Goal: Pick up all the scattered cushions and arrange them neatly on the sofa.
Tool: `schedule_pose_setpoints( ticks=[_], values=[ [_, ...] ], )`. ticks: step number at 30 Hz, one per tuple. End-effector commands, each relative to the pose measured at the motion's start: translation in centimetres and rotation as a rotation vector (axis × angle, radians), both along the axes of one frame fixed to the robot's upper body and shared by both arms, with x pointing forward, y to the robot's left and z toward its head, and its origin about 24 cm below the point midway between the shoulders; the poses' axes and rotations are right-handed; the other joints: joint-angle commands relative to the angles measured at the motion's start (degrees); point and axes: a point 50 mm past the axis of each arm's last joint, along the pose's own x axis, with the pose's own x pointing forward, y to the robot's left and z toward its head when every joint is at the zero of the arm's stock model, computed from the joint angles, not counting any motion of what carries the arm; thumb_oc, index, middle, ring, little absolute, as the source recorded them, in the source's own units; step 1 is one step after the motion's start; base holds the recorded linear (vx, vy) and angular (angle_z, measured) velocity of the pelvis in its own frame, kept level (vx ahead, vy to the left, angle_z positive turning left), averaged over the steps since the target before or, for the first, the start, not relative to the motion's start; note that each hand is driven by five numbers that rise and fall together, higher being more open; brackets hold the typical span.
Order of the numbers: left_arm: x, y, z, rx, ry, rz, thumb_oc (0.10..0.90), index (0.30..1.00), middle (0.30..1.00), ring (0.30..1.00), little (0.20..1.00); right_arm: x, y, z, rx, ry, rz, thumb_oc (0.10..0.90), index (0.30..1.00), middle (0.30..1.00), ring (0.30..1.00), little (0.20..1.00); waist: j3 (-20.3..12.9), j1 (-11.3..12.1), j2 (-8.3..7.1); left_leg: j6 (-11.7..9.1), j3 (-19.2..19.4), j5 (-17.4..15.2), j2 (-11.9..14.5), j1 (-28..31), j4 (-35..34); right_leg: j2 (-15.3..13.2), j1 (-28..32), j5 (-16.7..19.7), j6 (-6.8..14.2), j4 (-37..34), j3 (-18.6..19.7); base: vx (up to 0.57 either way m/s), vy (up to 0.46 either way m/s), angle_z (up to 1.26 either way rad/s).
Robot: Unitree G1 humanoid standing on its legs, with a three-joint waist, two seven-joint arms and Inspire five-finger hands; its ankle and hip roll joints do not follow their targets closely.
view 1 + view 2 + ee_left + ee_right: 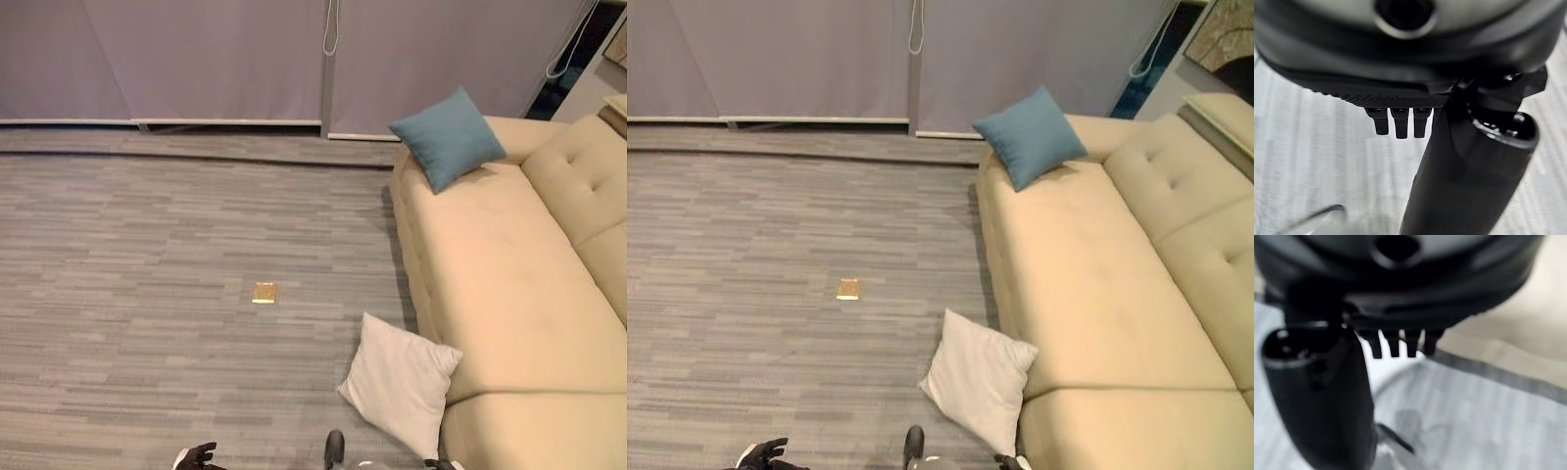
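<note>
— Left eye view: white cushion (pixel 400 384) on the floor (pixel 147 294), leaning against the sofa (pixel 509 294); blue cushion (pixel 448 137) already up.

— Our left hand (pixel 1400 122) and right hand (pixel 1400 345) hang with fingers straight, empty. We should crouch and grip its top corner.
</note>
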Motion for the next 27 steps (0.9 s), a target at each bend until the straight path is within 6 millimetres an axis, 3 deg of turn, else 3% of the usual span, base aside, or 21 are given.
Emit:
schedule_pose_setpoints(
  ticks=[1,2,4,8,9,12,15,16,17,18,19,20,25,27],
  values=[
    [2.3,1.5,1.2,0.049,-0.088,-0.050,0.800,0.900,0.900,0.900,0.900,1.6,-0.8,0.6,-0.024,-0.055,-0.014,0.800,0.900,0.900,0.900,0.900,1.1,-1.4,-2.92,4.6,3.7,1.7,-1.9,0.8,-13.9,-2.0,0.3,-5.4,7.5,5.6,1.0,0.18,0.058,-0.35],
    [2.1,1.4,1.1,0.049,-0.079,-0.060,0.800,0.900,0.900,0.900,0.900,1.6,-0.9,0.6,-0.029,-0.055,-0.011,0.800,0.900,0.900,0.900,0.900,1.3,-0.9,-3.03,5.4,3.3,-0.3,-1.7,0.5,-16.4,-1.8,1.3,-6.1,7.8,5.3,2.2,0.24,0.081,-0.35],
    [1.6,1.4,0.9,0.045,-0.065,-0.052,0.800,0.900,0.900,0.900,0.900,1.5,-0.9,0.6,-0.038,-0.050,-0.004,0.800,0.900,0.900,0.900,0.900,1.4,-0.1,-3.22,5.8,0.8,-0.3,-2.5,-1.0,-23.0,-1.5,2.4,-7.1,8.2,5.1,4.4,0.21,0.097,-0.54],
    [2.2,1.2,1.0,0.028,-0.097,0.009,0.800,0.900,0.900,0.900,0.900,2.0,-1.0,0.7,-0.057,-0.059,0.011,0.800,0.900,0.900,0.900,0.900,2.3,2.7,-2.71,4.1,-11.3,8.9,-2.8,-5.7,-34.2,0.4,5.2,-8.6,8.0,4.8,9.7,0.24,0.127,-0.70],
    [2.2,1.0,1.0,0.027,-0.091,-0.003,0.800,0.900,0.900,0.900,0.900,2.1,-1.1,0.8,-0.058,-0.059,0.014,0.800,0.900,0.900,0.900,0.900,1.8,2.5,-2.26,4.4,-12.3,8.5,-2.9,-4.8,-36.4,0.7,5.4,-9.0,8.3,4.8,10.7,0.27,0.188,-1.07],
    [2.0,1.1,0.9,0.044,-0.066,-0.037,0.800,0.900,0.900,0.900,0.900,1.8,-0.9,0.6,-0.058,-0.033,0.023,0.800,0.900,0.900,0.900,0.900,0.4,2.3,-1.80,5.5,-10.8,8.1,-3.4,-1.4,-38.4,-0.3,5.4,-9.4,9.2,6.9,12.9,0.26,0.291,-1.25],
    [2.4,1.6,1.1,0.071,-0.060,-0.076,0.800,0.900,0.900,0.900,0.900,2.2,-0.2,0.5,-0.037,-0.037,0.026,0.800,0.900,0.900,0.900,0.900,0.2,1.5,-1.22,7.1,-6.2,7.0,-3.7,1.3,-40.0,-1.4,3.2,-8.7,11.0,11.0,14.8,0.14,0.270,-1.28],
    [2.7,2.0,1.4,0.086,-0.071,-0.071,0.800,0.900,0.900,0.900,0.900,2.9,0.1,0.6,-0.029,-0.056,0.033,0.800,0.900,0.900,0.900,0.900,0.5,1.5,-0.61,7.8,-3.6,6.4,-3.6,1.8,-40.1,-2.2,0.6,-7.6,12.1,14.1,13.9,0.04,0.437,-1.50],
    [2.4,2.6,1.5,0.091,-0.079,-0.033,0.800,0.900,0.900,0.900,0.900,4.1,0.4,1.0,-0.027,-0.103,0.055,0.800,0.900,0.900,0.900,0.900,0.9,2.9,0.72,8.1,1.6,5.4,-2.8,3.6,-40.9,-6.7,-0.8,-8.6,11.3,16.6,-1.6,0.00,0.353,-2.37],
    [1.8,2.7,1.4,0.085,-0.064,-0.014,0.800,0.900,0.900,0.900,0.900,4.3,0.2,1.2,-0.038,-0.111,0.070,0.800,0.900,0.900,0.900,0.900,0.1,3.1,0.56,7.9,4.6,5.4,-3.0,5.2,-42.2,-6.2,-0.6,-8.7,10.8,14.2,-7.1,0.06,0.235,-3.43],
    [1.6,2.8,1.3,0.084,-0.062,-0.005,0.800,0.900,0.900,0.900,0.900,4.4,0.2,1.2,-0.040,-0.112,0.072,0.800,0.900,0.900,0.900,0.900,0.2,3.4,0.81,7.4,5.5,4.4,-2.8,6.6,-42.8,-6.5,-1.2,-9.2,11.0,14.6,-9.6,0.08,0.022,-3.38],
    [1.4,2.8,1.3,0.078,-0.062,0.002,0.800,0.900,0.900,0.900,0.900,4.7,0.0,1.4,-0.051,-0.122,0.077,0.800,0.900,0.900,0.900,0.900,0.4,3.9,1.34,7.2,7.5,4.0,-2.0,7.2,-42.6,-7.8,-1.5,-9.2,11.2,14.6,-15.5,0.07,-0.046,-2.64],
    [1.4,2.0,1.0,0.056,-0.059,-0.016,0.800,0.900,0.900,0.900,0.900,4.1,-0.5,1.3,-0.062,-0.107,0.069,0.800,0.900,0.900,0.900,0.900,0.4,2.8,0.83,7.2,8.5,2.0,-2.5,7.1,-38.8,-6.0,0.3,-8.9,10.9,10.4,-11.3,0.03,-0.076,-0.22],
    [1.7,1.5,1.0,0.038,-0.068,-0.023,0.800,0.900,0.900,0.900,0.900,3.8,-0.9,1.4,-0.065,-0.111,0.045,0.800,0.900,0.900,0.900,0.900,0.9,2.0,0.29,6.1,8.9,-0.2,-1.3,5.0,-31.2,-5.2,1.3,-9.2,9.9,9.2,-9.3,0.02,-0.098,0.50]
  ],
)
